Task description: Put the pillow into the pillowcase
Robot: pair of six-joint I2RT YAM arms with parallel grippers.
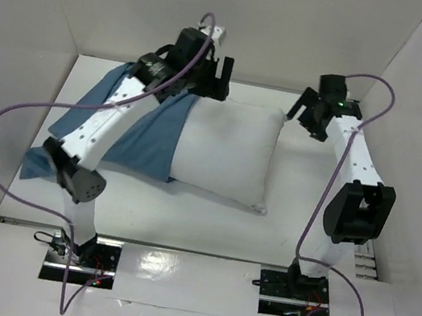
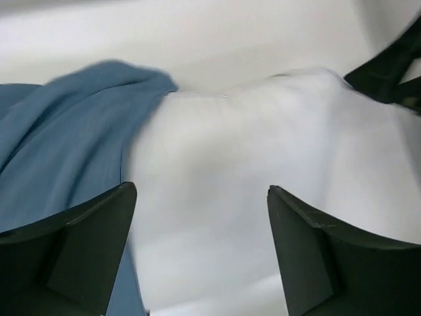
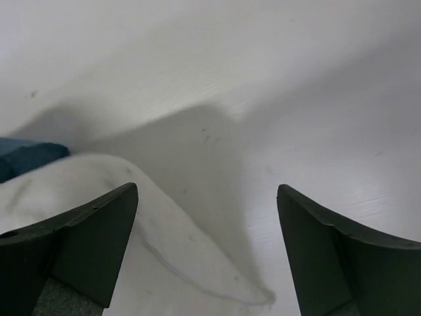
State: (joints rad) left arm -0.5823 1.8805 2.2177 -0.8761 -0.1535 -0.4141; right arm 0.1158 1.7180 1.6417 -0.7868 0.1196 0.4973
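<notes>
So, left fingers [image 2: 112,217]: you had them spread wide, gripping nothing, hovering above the pillow [image 1: 229,149] at its far edge.
right fingers [image 3: 115,217]: equally wide and empty, over bare desk [image 1: 208,223] just off the pillow's far right corner.
pillow: lay across mid-desk, long axis left to right, its left end inside the pillowcase [image 1: 149,135], most of it bare.
pillowcase: bunched leftward, its mouth edge just beside your left fingers.
key relation: the hem lay nearest your left side; drawing it on, I judge, meant travel rightward along that axis.
obstacles: your left arm [image 1: 111,120] crossed over the pillowcase; the back wall [image 1: 282,31] stood near.
</notes>
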